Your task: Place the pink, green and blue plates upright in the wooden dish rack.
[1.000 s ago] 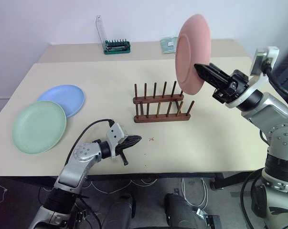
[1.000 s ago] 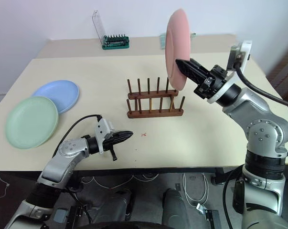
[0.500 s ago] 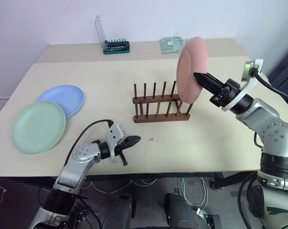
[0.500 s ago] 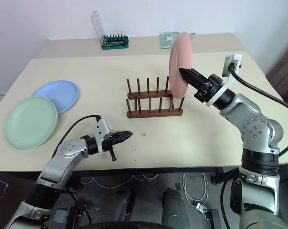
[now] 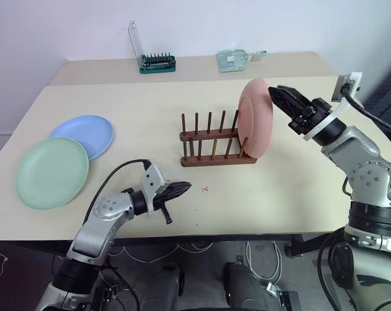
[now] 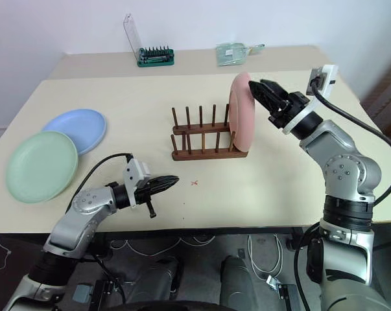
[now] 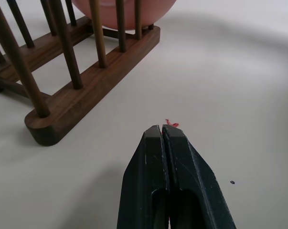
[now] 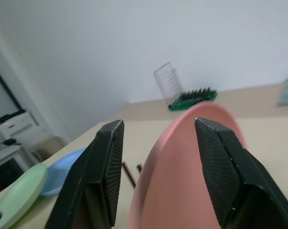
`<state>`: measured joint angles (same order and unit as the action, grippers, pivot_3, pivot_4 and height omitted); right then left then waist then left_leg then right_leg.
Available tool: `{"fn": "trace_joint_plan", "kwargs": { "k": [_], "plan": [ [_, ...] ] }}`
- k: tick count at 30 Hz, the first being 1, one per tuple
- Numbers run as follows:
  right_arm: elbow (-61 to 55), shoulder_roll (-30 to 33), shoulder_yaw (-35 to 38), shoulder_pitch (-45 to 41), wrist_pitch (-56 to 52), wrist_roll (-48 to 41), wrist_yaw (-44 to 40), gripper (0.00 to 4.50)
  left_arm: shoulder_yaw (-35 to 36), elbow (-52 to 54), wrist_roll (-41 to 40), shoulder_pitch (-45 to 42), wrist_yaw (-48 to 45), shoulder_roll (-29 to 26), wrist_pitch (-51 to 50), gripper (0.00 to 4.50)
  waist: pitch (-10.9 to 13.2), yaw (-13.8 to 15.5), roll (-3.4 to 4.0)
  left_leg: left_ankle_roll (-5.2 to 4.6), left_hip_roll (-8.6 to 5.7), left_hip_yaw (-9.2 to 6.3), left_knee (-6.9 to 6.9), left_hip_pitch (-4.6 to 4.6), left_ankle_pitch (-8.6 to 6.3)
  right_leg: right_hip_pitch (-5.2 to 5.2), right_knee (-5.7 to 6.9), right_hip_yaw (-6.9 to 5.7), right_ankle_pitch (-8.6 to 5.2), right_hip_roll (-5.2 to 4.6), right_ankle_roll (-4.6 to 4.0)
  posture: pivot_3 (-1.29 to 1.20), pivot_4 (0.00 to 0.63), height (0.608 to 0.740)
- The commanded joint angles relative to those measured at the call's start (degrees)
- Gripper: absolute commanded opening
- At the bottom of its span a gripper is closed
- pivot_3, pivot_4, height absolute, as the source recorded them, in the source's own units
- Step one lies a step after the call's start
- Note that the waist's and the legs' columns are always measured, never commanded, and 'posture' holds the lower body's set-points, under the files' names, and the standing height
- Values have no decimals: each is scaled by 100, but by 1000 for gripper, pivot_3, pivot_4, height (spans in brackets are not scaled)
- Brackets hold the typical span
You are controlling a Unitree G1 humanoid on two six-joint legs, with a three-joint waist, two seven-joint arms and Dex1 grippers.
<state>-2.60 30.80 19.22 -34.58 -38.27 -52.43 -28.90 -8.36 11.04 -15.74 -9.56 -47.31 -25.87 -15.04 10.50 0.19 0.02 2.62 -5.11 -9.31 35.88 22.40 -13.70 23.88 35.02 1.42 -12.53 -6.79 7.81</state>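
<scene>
**Pink plate racked; green and blue plates remain flat at the left**

Note the green plate (image 5: 52, 172) and blue plate (image 5: 86, 134) lying overlapped on the tabletop (image 5: 150, 103), nearest your left gripper (image 5: 181, 189), jaws shut and empty. The pink plate (image 5: 256, 118) stands upright in the rack (image 5: 218, 144); right gripper (image 8: 158, 176) jaws straddle its rim, parted.

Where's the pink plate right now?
In the head views the pink plate stands upright at the right end of the wooden dish rack, just ahead of the open right gripper.
</scene>
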Motion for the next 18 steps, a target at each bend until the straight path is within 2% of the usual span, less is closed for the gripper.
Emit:
{"fn": "trace_joint_plan", "kwargs": {
  "k": [1,3,5,6,9,13,15,18],
  "plan": [
    [-363,183,229,-299,364,234,114,2364,137,265,-142,16,-4,-89,-133,0,0,0,0,0,0,0,0,0,0,0,0,0,0,0,0,0,150,740],
    [-418,291,212,-468,455,385,193,2364,236,304,-218,62,-47,-167,-233,0,1,-19,2,0,0,2,0,0,0,2,0,0,0,0,0,0,150,740],
    [-523,415,102,-578,496,551,161,2396,394,333,-412,85,-37,-215,-442,554,2,-49,3,0,0,3,-1,3,0,9,4,2,0,0,0,0,150,740],
    [-798,615,-236,-664,556,826,-57,2396,643,362,-565,107,12,-287,-558,895,2,-72,3,0,1,3,-2,4,0,10,4,1,0,0,-1,0,150,740],
    [-1480,983,-1172,-772,685,1484,-578,2396,1408,335,-883,88,324,-408,-749,2348,3,-138,5,0,3,4,-7,7,0,18,6,1,-1,2,0,0,150,740],
    [-1897,1002,-2148,-677,820,2190,-855,2396,2349,221,-1248,-98,1002,-340,-956,4418,0,-131,0,1,14,7,-18,2,0,27,9,1,0,8,1,0,150,740],
    [-1931,938,-2520,-628,1001,2574,-928,2396,2831,198,-1506,-228,1398,-225,-1063,4470,3,-104,-6,3,9,7,-15,5,2,25,8,2,0,1,1,0,150,740],
    [-1732,606,-3044,-574,1410,3189,-882,2396,3697,-32,-1368,-576,2664,-126,-1067,4470,15,-84,-37,5,4,4,-10,10,3,26,5,1,2,-1,1,0,150,740]
  ]
}}
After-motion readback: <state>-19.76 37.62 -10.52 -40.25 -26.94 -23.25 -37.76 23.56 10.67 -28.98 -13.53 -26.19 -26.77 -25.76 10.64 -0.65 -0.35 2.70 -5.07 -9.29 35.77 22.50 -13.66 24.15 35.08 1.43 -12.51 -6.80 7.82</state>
